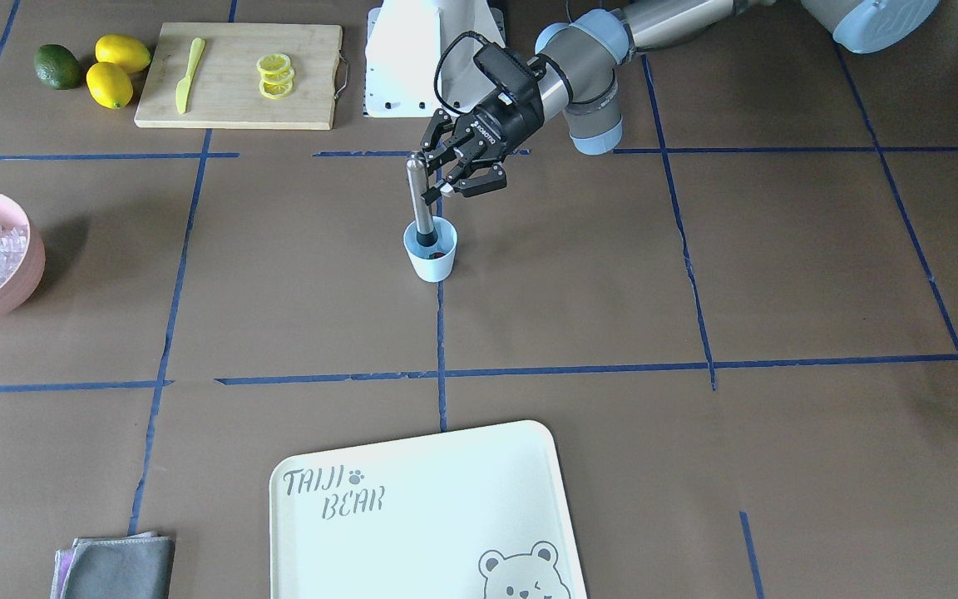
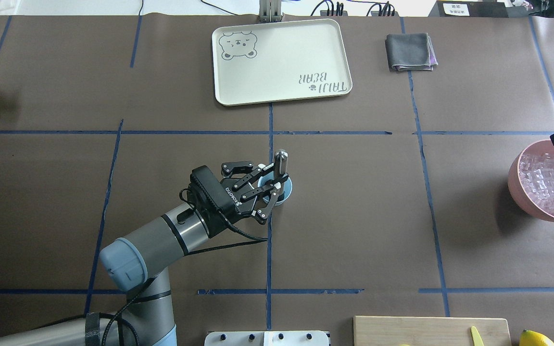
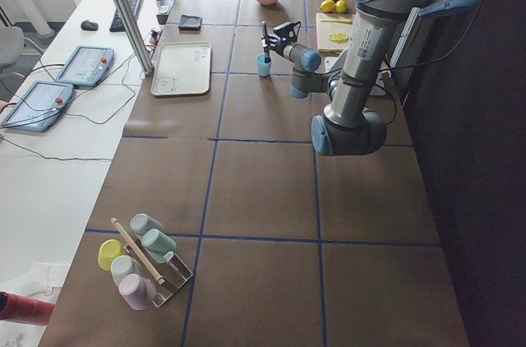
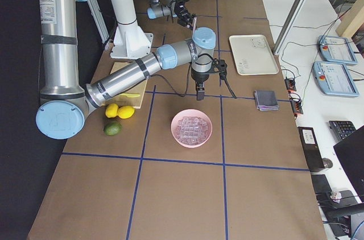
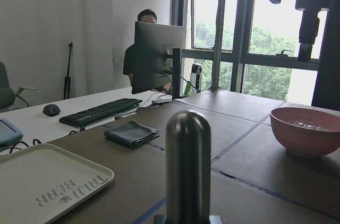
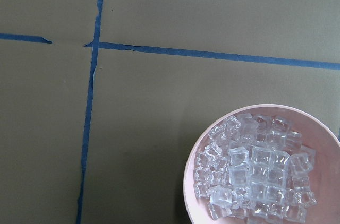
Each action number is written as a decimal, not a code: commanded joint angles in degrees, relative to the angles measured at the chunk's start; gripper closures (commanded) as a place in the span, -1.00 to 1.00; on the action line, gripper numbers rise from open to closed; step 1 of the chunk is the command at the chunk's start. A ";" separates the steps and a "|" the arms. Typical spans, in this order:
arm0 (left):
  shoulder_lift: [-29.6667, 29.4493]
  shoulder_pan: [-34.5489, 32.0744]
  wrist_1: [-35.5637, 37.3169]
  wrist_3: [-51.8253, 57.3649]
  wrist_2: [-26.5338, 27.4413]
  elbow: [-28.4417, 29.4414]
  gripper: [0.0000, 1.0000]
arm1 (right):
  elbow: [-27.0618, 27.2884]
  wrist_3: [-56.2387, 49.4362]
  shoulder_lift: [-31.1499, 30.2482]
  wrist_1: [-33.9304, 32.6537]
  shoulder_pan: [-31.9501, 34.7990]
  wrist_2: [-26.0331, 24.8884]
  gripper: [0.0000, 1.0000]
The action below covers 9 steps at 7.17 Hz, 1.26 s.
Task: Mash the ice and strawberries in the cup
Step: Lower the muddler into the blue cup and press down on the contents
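The left gripper (image 1: 456, 179) is nearly closed, gripping the metal masher (image 1: 420, 200). The masher stands upright in the blue cup (image 1: 431, 254), near the tabletop's (image 1: 612, 291) middle, with something red (image 1: 439, 254) inside. Ice (image 6: 252, 176) fills the pink bowl (image 6: 194, 155), well away from the cup. The right gripper's opening cannot be told.

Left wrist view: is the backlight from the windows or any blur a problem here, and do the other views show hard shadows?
Left wrist view: bright windows backlight the scene, the near metal muddler looks soft, the pink bowl stays readable. Overhead view: the bowl casts a soft shadow to its left, no glare. Right wrist view: the ice is sharp, evenly lit.
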 commanded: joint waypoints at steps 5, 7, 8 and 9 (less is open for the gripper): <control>-0.76 -0.49 27.52 -0.71 4.92 -17.19 1.00 | 0.06 0.00 0.00 0.09 0.00 0.00 -1.00; -0.23 -3.63 43.57 -1.06 4.75 -24.75 1.00 | 0.06 -0.09 0.09 0.09 0.00 -0.09 -1.00; -0.14 -6.70 50.73 -1.41 4.31 -26.88 1.00 | 0.06 -0.09 0.09 0.09 0.17 -0.09 -1.00; 0.64 -9.60 54.72 -6.64 4.22 -26.81 1.00 | 0.06 -0.09 0.00 0.09 0.26 -0.18 -1.00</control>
